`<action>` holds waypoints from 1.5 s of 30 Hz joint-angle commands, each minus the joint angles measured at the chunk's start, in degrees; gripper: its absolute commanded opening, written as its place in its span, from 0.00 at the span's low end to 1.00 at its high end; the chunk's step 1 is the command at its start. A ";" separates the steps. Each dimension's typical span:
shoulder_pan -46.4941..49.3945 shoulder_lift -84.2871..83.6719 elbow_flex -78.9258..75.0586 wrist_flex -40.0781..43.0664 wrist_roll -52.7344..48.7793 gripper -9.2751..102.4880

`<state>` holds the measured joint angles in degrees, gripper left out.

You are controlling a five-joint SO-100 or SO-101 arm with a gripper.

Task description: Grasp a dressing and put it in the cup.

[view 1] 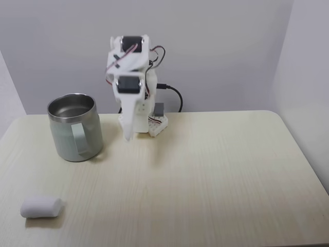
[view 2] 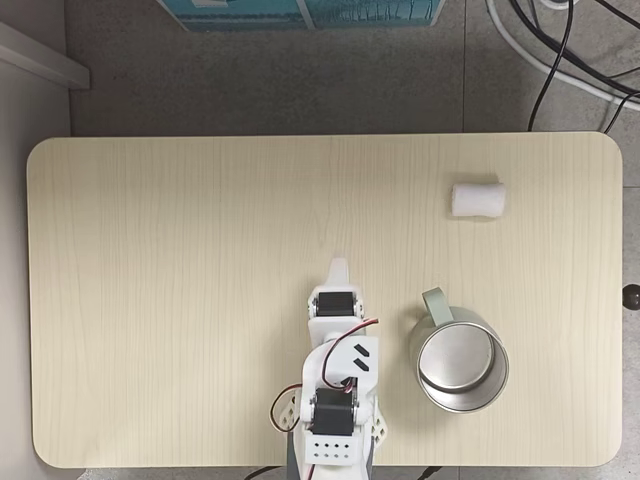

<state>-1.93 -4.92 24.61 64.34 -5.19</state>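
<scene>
The dressing (view 1: pixel 41 207) (view 2: pixel 477 198) is a small white soft roll lying on its side, at the table's near left in a fixed view and at the upper right in the fixed view from above. The cup (view 1: pixel 74 127) (view 2: pixel 460 362) stands upright, pale grey-green outside and shiny inside, with nothing in it and its handle facing the dressing's side. My white gripper (view 1: pixel 128 136) (view 2: pixel 340 266) hangs folded close to the arm's base, beside the cup and far from the dressing. Its fingers lie together with nothing between them.
The pale wooden table (view 1: pixel 205 175) (view 2: pixel 180 260) has rounded corners. The arm's base (view 1: pixel 149 126) (view 2: pixel 335 440) sits at the table's edge, with a black cable (view 1: pixel 175 95) behind it. More cables (view 2: pixel 560 50) lie on the floor beyond the table.
</scene>
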 commanded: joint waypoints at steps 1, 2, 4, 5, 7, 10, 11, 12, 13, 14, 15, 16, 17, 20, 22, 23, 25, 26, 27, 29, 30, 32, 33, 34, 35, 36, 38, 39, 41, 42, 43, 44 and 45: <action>2.90 1.49 9.05 2.90 -2.29 0.08; 3.96 2.99 11.78 4.22 -3.08 0.08; 6.68 7.47 17.84 7.03 -4.31 0.10; 8.26 10.46 20.92 8.35 -5.01 0.11; 11.78 17.49 27.42 10.99 -6.68 0.13; 16.52 29.88 36.91 16.26 -10.72 0.18; 17.84 34.45 40.17 18.46 -12.48 0.20; 19.25 39.11 43.42 20.39 -14.15 0.22; 20.65 43.68 46.49 21.88 -15.82 0.23; 21.97 47.90 49.13 22.59 -17.40 0.24; 23.29 51.59 51.50 22.50 -18.46 0.25; 24.43 55.28 53.44 21.80 -19.34 0.26; 25.40 58.89 55.28 21.18 -19.95 0.27; 27.77 70.93 61.35 20.83 -21.27 0.29; 29.36 78.05 64.34 18.81 -21.27 0.30; 29.97 81.04 65.21 17.31 -21.18 0.30; 30.76 86.40 66.27 14.33 -21.09 0.30; 30.94 88.68 66.53 12.92 -21.09 0.30; 30.94 90.97 66.62 11.51 -21.18 0.31; 31.03 95.10 66.88 9.14 -20.92 0.31; 30.94 97.03 66.88 7.82 -20.83 0.31; 30.59 100.99 67.06 5.45 -20.57 0.31; 30.32 103.01 67.50 4.75 -20.57 0.31; 30.06 104.85 68.03 4.22 -20.48 0.32; 29.79 106.52 68.64 3.96 -20.39 0.32; 29.53 108.02 69.17 3.43 -20.39 0.32; 28.83 110.39 69.70 2.29 -20.39 0.32; 28.56 111.45 69.87 2.02 -20.48 0.32; 27.95 113.20 69.96 1.49 -20.74 0.32; 27.77 113.91 69.96 1.32 -20.92 0.32; 27.60 114.52 69.96 1.14 -21.01 0.32; 27.51 114.96 70.05 0.97 -21.09 0.32; 27.51 115.49 70.31 0.88 -21.18 0.32</action>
<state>26.19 110.39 92.02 65.83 -25.93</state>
